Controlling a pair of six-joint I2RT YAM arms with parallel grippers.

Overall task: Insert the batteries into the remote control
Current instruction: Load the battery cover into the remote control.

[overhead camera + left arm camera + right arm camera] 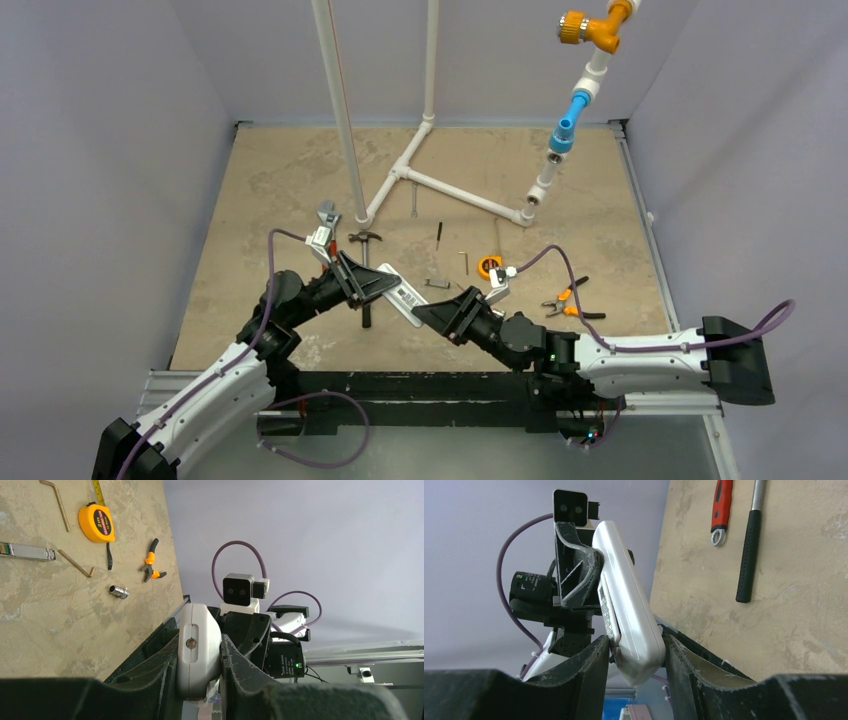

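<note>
You have a white remote control in view, the left gripper and right gripper on it both matte black, with purple cables running off the arms. The table is a mottled sandy tan, and at three o'clock from the remote you'll see an orange tape measure and black pliers with orange grips. At one o'clock, your white pipe carries one blue and one orange fitting, against pale lilac-grey walls.
</note>
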